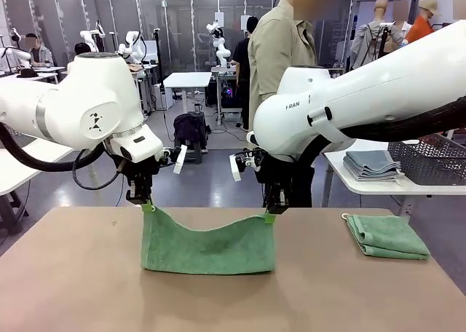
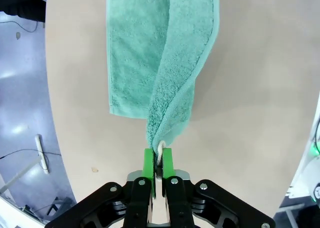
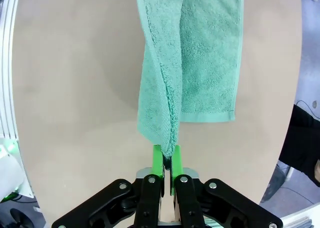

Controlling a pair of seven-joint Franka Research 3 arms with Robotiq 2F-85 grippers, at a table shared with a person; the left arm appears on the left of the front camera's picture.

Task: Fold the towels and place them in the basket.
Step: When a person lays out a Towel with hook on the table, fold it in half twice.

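A mint-green towel hangs between my two grippers above the table, sagging in the middle with its lower edge resting on the tabletop. My left gripper is shut on its left top corner; in the left wrist view the green pads pinch the towel. My right gripper is shut on the right top corner, and the towel drapes away from it in the right wrist view. A second towel lies folded at the table's right. The dark mesh basket stands on a white side table at far right.
Folded grey-blue cloths lie on the white side table next to the basket. A person stands beyond the far edge of the brown table. Bare tabletop lies in front and to the left.
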